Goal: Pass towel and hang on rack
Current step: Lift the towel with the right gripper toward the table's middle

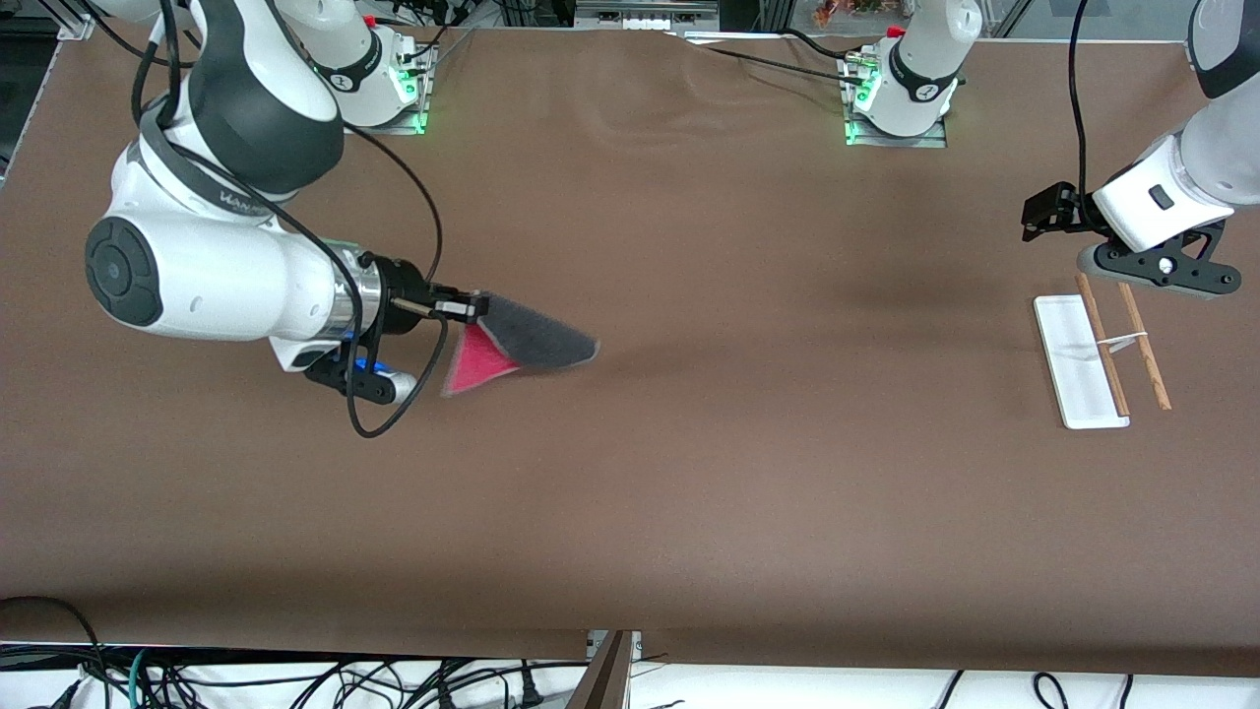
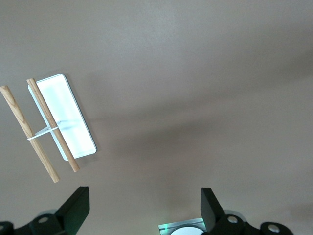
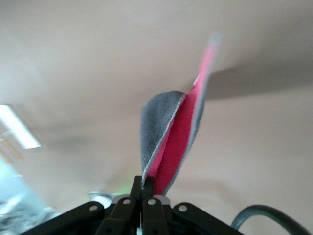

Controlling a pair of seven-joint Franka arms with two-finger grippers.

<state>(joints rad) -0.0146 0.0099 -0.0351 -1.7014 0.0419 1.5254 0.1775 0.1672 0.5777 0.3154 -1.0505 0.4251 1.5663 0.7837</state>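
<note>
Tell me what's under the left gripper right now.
Under the open left gripper lies bare brown table; the white-based rack with two wooden rods stands beside that spot. Nothing there is covered.

light: bright, even, from overhead | shadows: soft on the table [image 1: 689,473] | glare: rack [image 2: 66,122] base washed out | blur: towel [image 3: 176,132] tip smeared — right wrist view hazy
</note>
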